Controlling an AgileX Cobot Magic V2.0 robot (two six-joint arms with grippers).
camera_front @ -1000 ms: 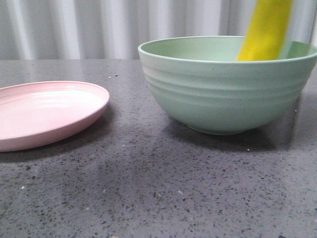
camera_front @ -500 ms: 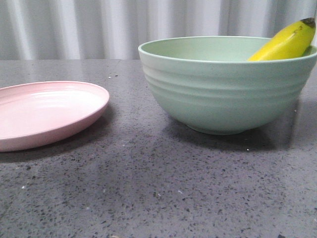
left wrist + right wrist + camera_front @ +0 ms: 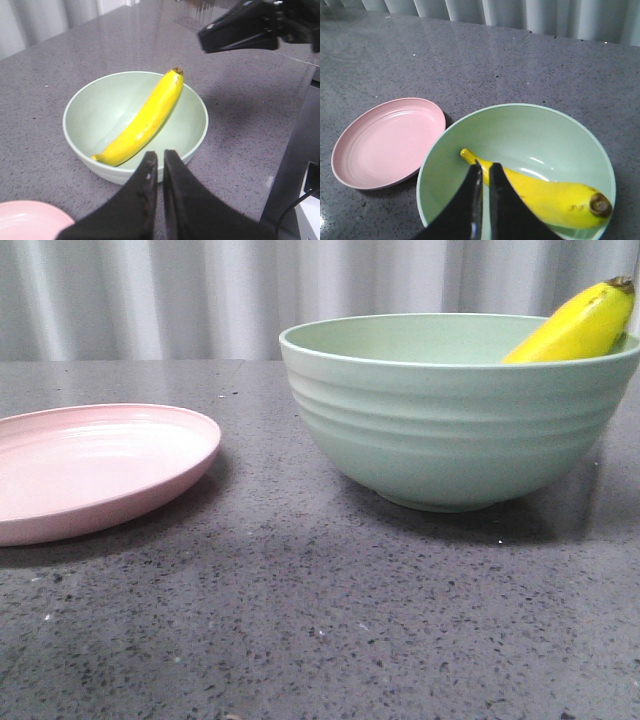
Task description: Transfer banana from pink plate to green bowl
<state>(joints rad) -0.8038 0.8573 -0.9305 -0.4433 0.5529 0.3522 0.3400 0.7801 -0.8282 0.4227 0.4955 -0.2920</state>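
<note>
In the front view the banana (image 3: pixel 575 328) lies inside the green bowl (image 3: pixel 455 410), its stem end poking up over the rim on the right because the fruit is longer than the bowl's floor and so leans up the curved wall. The pink plate (image 3: pixel 95 468) sits well apart on the left of the table (image 3: pixel 320 620), with nothing on it. No gripper shows in this view.

In the left wrist view the left gripper (image 3: pixel 159 165) hangs above the near rim of the bowl (image 3: pixel 90 145), its two fingers almost together with only a thin slit between them and nothing held. The banana (image 3: pixel 145 117) runs diagonally across the bowl, tip low on the floor, stem resting near the far rim. A corner of the plate (image 3: pixel 30 220) shows beside the bowl, and the other arm's dark gripper (image 3: pixel 242 32) hovers well above the table beyond the bowl (how its fingers stand is not readable here).

In the right wrist view the right gripper (image 3: pixel 485 172) sits directly over the bowl (image 3: pixel 445 150) and the banana (image 3: pixel 545 197), fingers nearly closed and gripping nothing, clear of the fruit. The plate (image 3: pixel 387 145) lies just beside the bowl, bare. The banana being in the bowl and free of both grippers, the transfer looks complete.
</note>
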